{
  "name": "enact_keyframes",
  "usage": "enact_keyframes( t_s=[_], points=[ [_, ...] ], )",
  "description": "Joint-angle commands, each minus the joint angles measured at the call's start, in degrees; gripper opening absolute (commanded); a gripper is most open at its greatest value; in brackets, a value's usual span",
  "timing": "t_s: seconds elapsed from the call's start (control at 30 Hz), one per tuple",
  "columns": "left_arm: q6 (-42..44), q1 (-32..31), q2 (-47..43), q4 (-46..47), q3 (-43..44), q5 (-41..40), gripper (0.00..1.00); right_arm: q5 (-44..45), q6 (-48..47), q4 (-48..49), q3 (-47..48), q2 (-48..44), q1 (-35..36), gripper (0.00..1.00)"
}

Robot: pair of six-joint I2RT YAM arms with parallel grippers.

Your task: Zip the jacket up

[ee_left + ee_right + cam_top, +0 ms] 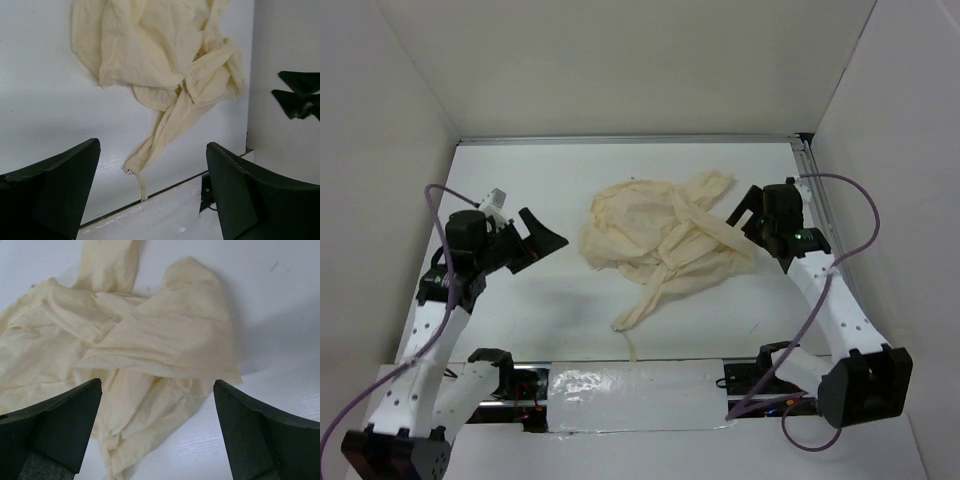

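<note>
The cream jacket [665, 240] lies crumpled in the middle of the white table. A narrow strip with the zipper runs toward the near edge and ends in a small metal zipper piece [129, 171] with a thin tail. My left gripper [542, 238] is open and empty, left of the jacket and apart from it. My right gripper [744, 215] is open and empty, at the jacket's right edge. In the right wrist view the jacket's folds [150, 345] lie just ahead of the open fingers [260, 435]. In the left wrist view the jacket [150, 50] lies well ahead.
White walls enclose the table on three sides. A metal rail [820, 200] runs along the right edge. A taped strip [630, 395] and the arm bases sit along the near edge. The right gripper shows at the right edge of the left wrist view [300, 95].
</note>
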Motion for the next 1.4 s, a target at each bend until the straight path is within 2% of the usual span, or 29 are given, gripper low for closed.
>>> enact_keyframes(
  t_s=[0.0, 0.17, 0.3, 0.43, 0.5, 0.63, 0.67, 0.73, 0.8, 0.83, 0.87, 0.9, 0.97, 1.07, 1.1, 1.17, 1.2, 1.27, 1.3, 1.37],
  points=[
    [2.98, -0.08, 7.61, 3.47, -0.08, 3.42, 0.99, 4.56, -3.58, 0.56, 0.08, -6.02, 3.99, 1.0],
    [6.67, -1.31, 19.48, 10.48, -2.19, 8.51, 0.99, 5.71, -2.8, -0.77, -7.48, -9.45, 9.45, 1.0],
    [8.43, -6.57, 27.83, 15.42, -0.88, 8.26, 0.99, 4.48, -1.57, 0.81, -9.51, -6.3, 12.61, 1.0],
    [9.31, -10.18, 38.0, 18.59, 2.46, 6.59, 0.99, 3.43, -0.43, 7.03, -7.15, 0.37, 16.47, 1.0],
    [9.57, -11.5, 41.8, 18.68, 5.52, 3.18, 0.99, 1.85, 0.1, 9.68, -5.83, 3.19, 16.66, 1.0],
    [9.66, -11.95, 53.47, 15.95, 13.26, 1.58, 0.99, 3.78, 3.17, 11.37, 2.4, 16.43, 16.13, 1.0],
    [10.01, -12.21, 54.99, 15.95, 15.63, 1.75, 0.97, 3.78, 3.0, 10.93, 4.53, 19.0, 16.13, 1.0],
    [11.06, -12.21, 58.94, 15.87, 19.49, 2.01, 0.82, 4.21, 3.09, 11.36, 9.55, 26.3, 16.22, 1.0],
    [11.94, -12.21, 61.93, 13.77, 22.58, 2.37, 0.22, 3.08, 2.39, 12.15, 14.28, 32.0, 15.61, 0.77],
    [12.12, -12.21, 62.38, 12.97, 24.16, 2.11, 0.0, 2.03, 2.21, 12.15, 15.53, 33.25, 15.26, 0.62],
    [12.38, -12.12, 62.56, 12.27, 26.7, 2.19, 0.0, 1.41, 2.12, 12.24, 16.93, 34.13, 14.47, 0.13],
    [13.78, -12.21, 61.52, 11.65, 27.77, 2.28, 0.0, 0.53, 1.95, 12.15, 19.03, 34.4, 14.03, 0.0],
    [14.67, -12.12, 58.6, 10.94, 29.36, 3.33, 0.0, 0.69, 1.33, 11.89, 20.46, 32.56, 13.15, 0.0],
    [14.85, -12.3, 48.35, 10.16, 28.93, 2.28, 0.0, 7.18, -0.77, 9.7, 21.69, 22.49, 13.23, 0.0],
    [13.89, -12.21, 41.62, 9.63, 28.57, 1.67, 0.0, 9.03, -2.0, 8.47, 21.52, 15.49, 13.41, 0.0],
    [12.05, -12.47, 34.21, 9.53, 26.12, 0.09, 0.0, 11.76, -4.02, 8.11, 21.08, 7.47, 14.11, 0.0],
    [11.43, -12.56, 26.34, 9.71, 25.24, -0.27, 0.0, 11.77, -4.81, 8.11, 20.81, -0.06, 14.81, 0.0],
    [10.37, -12.74, 18.21, 10.06, 23.3, -1.41, 0.0, 10.21, -5.26, 7.41, 21.77, -7.13, 15.43, 0.0],
    [9.32, -12.74, 10.95, 9.8, 23.21, -1.93, 0.0, 8.28, -7.09, 7.75, 23.61, -13.08, 16.3, 0.0],
    [8.44, -12.83, 2.23, 8.23, 25.31, -3.86, 0.0, 3.89, -7.81, 7.23, 28.42, -19.34, 17.1, 0.0]
  ],
)
